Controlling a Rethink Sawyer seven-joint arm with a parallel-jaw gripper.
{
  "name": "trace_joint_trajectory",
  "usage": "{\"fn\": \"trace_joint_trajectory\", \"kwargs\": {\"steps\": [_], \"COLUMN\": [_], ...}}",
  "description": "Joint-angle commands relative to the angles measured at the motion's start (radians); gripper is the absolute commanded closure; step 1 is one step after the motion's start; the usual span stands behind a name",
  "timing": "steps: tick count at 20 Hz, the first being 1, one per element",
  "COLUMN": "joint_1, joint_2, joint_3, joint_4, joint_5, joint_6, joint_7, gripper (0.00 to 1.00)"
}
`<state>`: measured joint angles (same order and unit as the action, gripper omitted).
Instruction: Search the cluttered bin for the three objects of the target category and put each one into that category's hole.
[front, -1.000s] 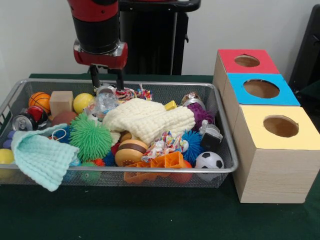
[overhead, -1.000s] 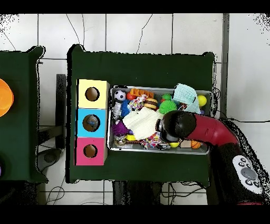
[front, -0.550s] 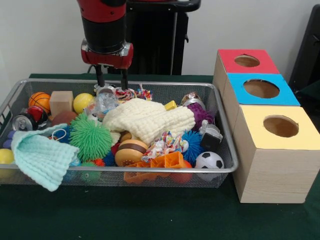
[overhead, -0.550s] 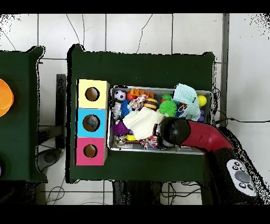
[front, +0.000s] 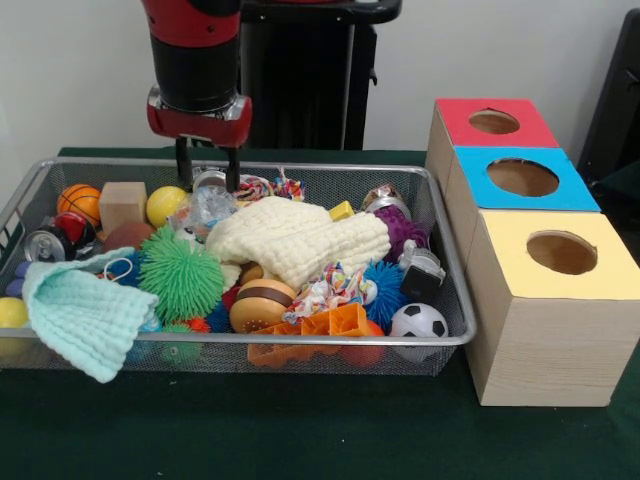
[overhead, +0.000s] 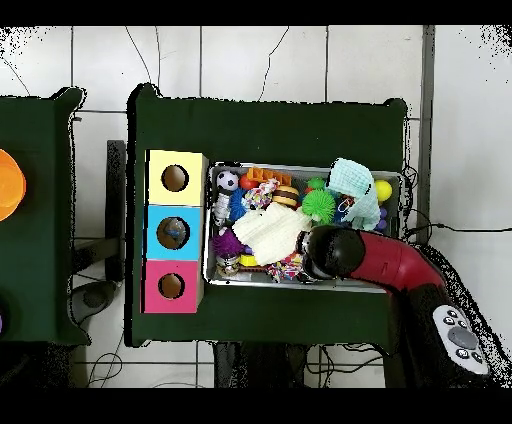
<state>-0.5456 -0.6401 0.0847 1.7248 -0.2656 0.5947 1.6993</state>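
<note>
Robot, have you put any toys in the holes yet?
Maybe one: the overhead view shows something inside the blue box's hole, though what it is isn't clear. Right now the gripper is open and empty, above a can at the back of the bin. The rest of the searching is left.

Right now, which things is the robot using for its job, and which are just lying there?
For the job: gripper, open above a can; wire bin; red box, blue box and yellow box, each with a hole.

Probably just lying there: cream cloth, green cloth, spiky green ball, soccer ball. The wanted category isn't shown.
</note>
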Motion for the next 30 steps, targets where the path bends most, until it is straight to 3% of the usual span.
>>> {"fn": "trace_joint_trajectory", "kwargs": {"steps": [1,17,30], "joint_1": [0.002,0.016,0.014], "joint_2": [0.056,0.145,0.152], "joint_3": [0.001,-0.026,-0.024], "joint_4": [0.066,0.05,0.045], "joint_5": [0.034,0.03,0.04], "joint_6": [-0.07,-0.203,-0.208], "joint_7": [0.176,0.189,0.169], "gripper": [0.0,0.0,0.0]}}
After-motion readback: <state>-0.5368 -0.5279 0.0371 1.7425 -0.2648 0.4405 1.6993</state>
